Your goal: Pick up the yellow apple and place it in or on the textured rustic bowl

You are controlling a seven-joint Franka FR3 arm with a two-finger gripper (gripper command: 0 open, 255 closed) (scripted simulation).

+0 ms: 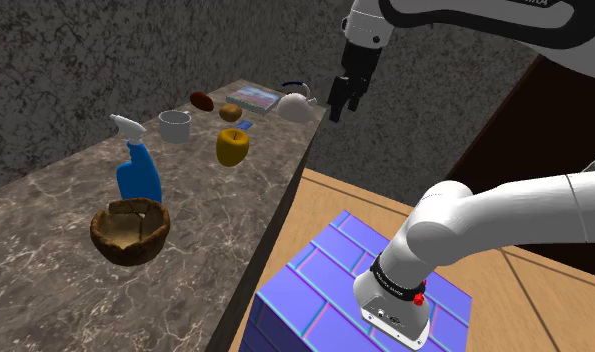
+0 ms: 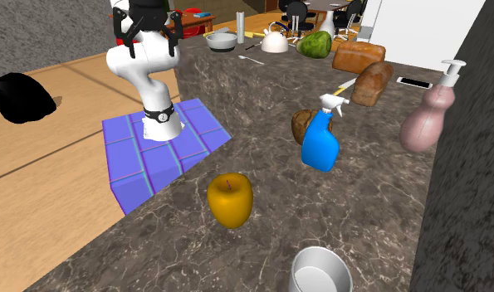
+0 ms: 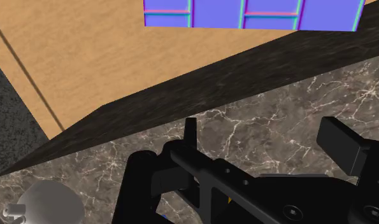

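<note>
The yellow apple (image 1: pixel 232 146) (image 2: pixel 230 200) stands upright on the dark marble counter (image 1: pixel 45 230), away from its edge. The rough brown rustic bowl (image 1: pixel 131 231) sits near the counter's front in the shoulder view. In the second exterior view the bowl (image 2: pixel 301 126) is half hidden behind a blue spray bottle (image 2: pixel 321 143). My black gripper (image 1: pixel 343 104) hangs high above the counter's edge, beside the kettle (image 1: pixel 296 105) and well apart from apple and bowl. In the wrist view the gripper (image 3: pixel 264 137) is open, nothing between its fingers, marble below.
The blue spray bottle (image 1: pixel 138 172) stands between bowl and apple. A white cup (image 1: pixel 175 125), bread (image 1: pixel 230 112), a book (image 1: pixel 252 97) and a pink soap bottle (image 2: pixel 432 116) also sit on the counter. The blue-tiled stand (image 1: pixel 325 290) is on the wooden floor beside it.
</note>
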